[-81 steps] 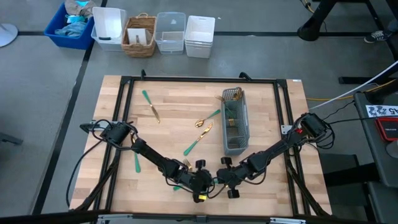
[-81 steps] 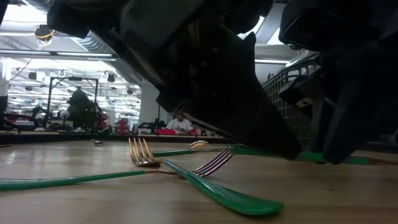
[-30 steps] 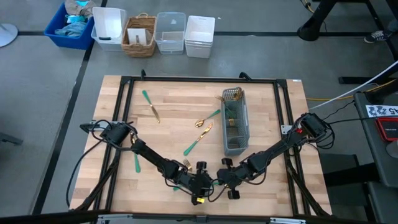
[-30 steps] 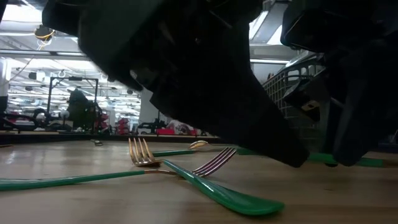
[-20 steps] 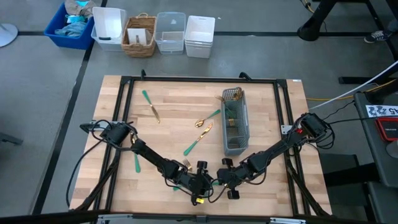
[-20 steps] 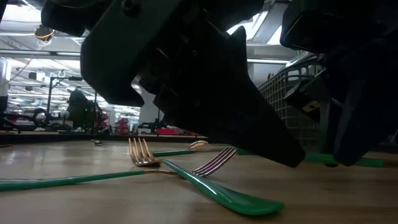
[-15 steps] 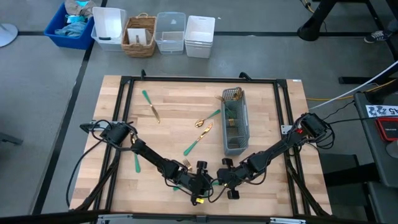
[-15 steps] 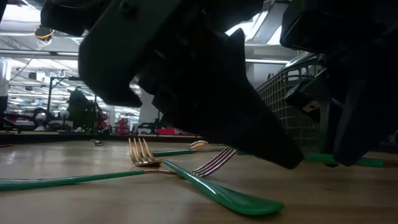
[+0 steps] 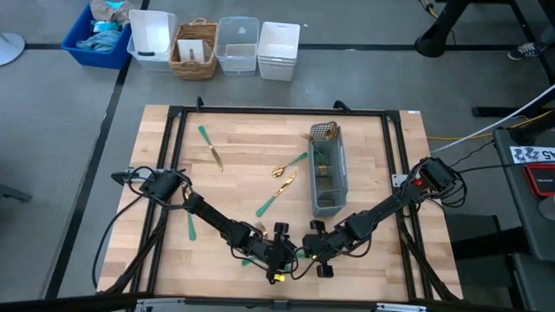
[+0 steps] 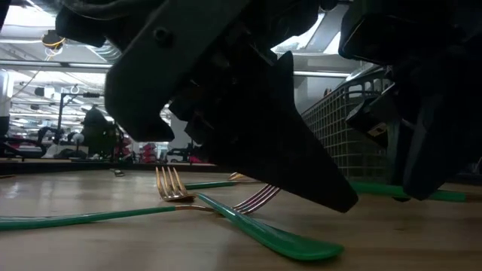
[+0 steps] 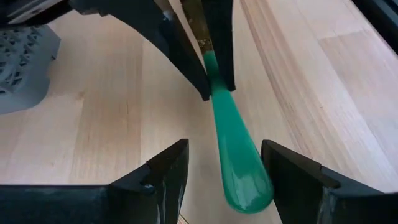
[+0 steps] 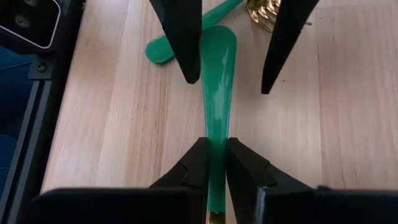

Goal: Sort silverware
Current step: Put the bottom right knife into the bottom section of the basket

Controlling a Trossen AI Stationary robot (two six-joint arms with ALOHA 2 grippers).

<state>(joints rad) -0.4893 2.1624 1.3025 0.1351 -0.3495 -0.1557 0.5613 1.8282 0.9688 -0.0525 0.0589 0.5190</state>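
Note:
My two grippers meet near the table's near edge, at its middle. My right gripper [image 9: 305,251] [image 12: 214,155] is shut on a teal-green-handled piece of silverware [image 12: 216,74]; its head is hidden. The handle's broad free end [image 11: 239,168] lies between the fingers of my left gripper [image 9: 286,257] [image 11: 224,165], which is open. Whether those fingers touch the handle I cannot tell. Two forks [image 10: 256,226] lie crossed on the table close by, and more silverware [image 9: 276,195] lies scattered mid-table. My right gripper pinches the narrow part of the handle [image 12: 214,140] between its two fingers, near the gold head. The fingers slant down toward the table's left and lie along the handle, which sticks out past their tips. Whether the free end rests on the wood I cannot tell.
A grey mesh caddy [image 9: 327,169] with some pieces in it stands right of centre. Loose pieces [image 9: 290,165] lie at the far left [image 9: 210,147], beside the caddy and by my left arm [image 9: 191,225]. Bins and a basket [image 9: 195,48] stand beyond the far edge.

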